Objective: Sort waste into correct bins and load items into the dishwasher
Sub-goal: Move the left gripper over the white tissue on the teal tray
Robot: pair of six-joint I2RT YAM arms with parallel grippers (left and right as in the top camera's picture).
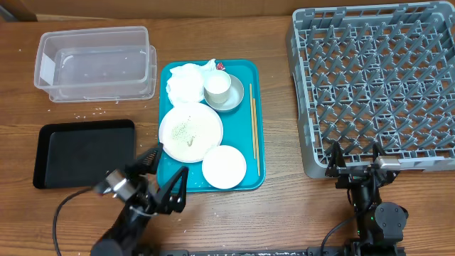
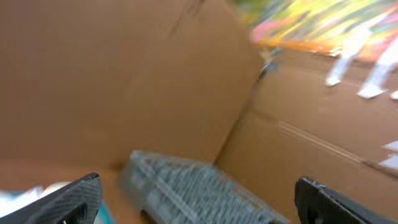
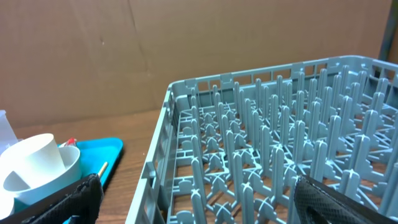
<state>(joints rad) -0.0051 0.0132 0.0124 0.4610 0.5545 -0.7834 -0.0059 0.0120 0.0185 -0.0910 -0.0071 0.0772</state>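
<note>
On the teal tray [image 1: 245, 75] lie a crumpled white napkin [image 1: 185, 80], a small red wrapper [image 1: 220, 66], a white cup [image 1: 217, 87] in a saucer-like bowl [image 1: 234, 97], a large plate [image 1: 190, 129] with rice grains, a smaller plate [image 1: 224, 167] and wooden chopsticks [image 1: 254, 126]. The clear tub [image 1: 96, 62] and black tray [image 1: 85, 152] stand at the left. The grey dish rack [image 1: 377, 82] fills the right and shows in the right wrist view [image 3: 273, 137]. My left gripper [image 1: 165, 169] is open and empty at the tray's front left corner. My right gripper [image 1: 355, 165] is open and empty at the rack's front edge.
Loose rice grains [image 1: 91, 112] lie on the wooden table between the tub and the black tray. A brown cardboard wall [image 3: 155, 50] stands behind the table. The left wrist view is blurred and shows cardboard and the rack [image 2: 186, 186].
</note>
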